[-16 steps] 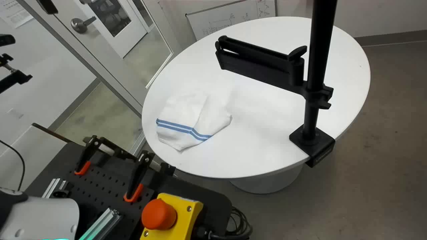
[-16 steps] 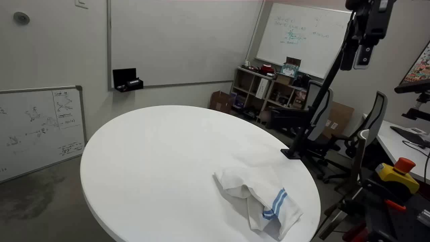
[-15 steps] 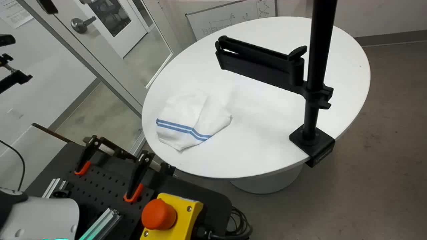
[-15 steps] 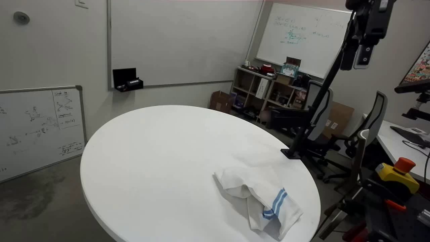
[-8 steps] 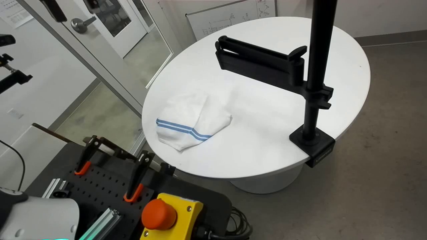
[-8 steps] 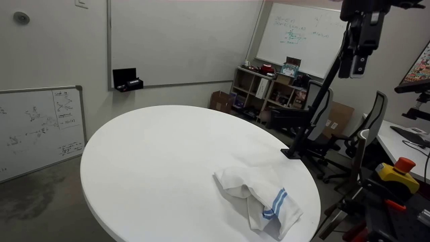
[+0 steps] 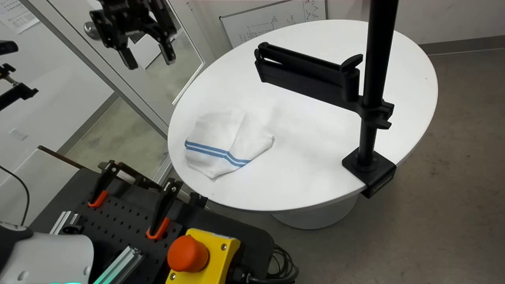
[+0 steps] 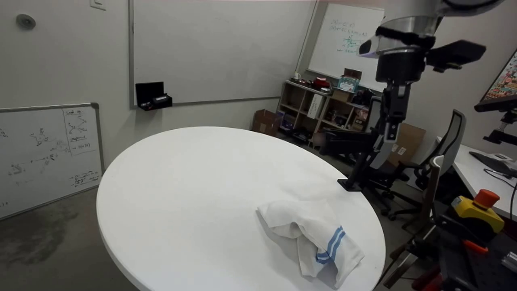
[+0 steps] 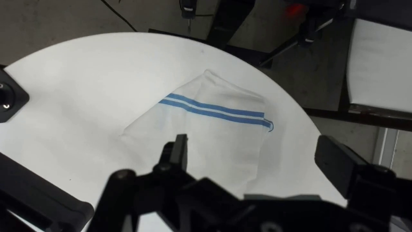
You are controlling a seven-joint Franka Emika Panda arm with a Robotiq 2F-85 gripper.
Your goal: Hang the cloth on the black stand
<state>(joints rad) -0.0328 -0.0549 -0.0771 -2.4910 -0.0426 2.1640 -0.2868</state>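
A white cloth with two blue stripes lies loosely folded on the round white table, in both exterior views (image 7: 221,134) (image 8: 299,218) and in the wrist view (image 9: 222,145). The black stand (image 7: 373,86) is clamped at the table edge, its pole upright with a horizontal arm (image 7: 305,75) over the table. The stand also shows in an exterior view (image 8: 349,142), and its arm at lower left of the wrist view (image 9: 38,196). My gripper (image 7: 150,62) is open and empty, high above the cloth's side of the table; it also shows in an exterior view (image 8: 388,137) and the wrist view (image 9: 252,148).
The white table (image 7: 315,165) has a round edge. Beside it is a dark bench with clamps (image 7: 161,209) and a yellow box with a red button (image 7: 203,256). Chairs (image 8: 448,141) and a shelf (image 8: 307,105) stand beyond the table. A door (image 7: 130,90) is behind.
My gripper has come down into view and closer to the table, moving right in one exterior view and left and down in the other. The cloth and stand have not moved.
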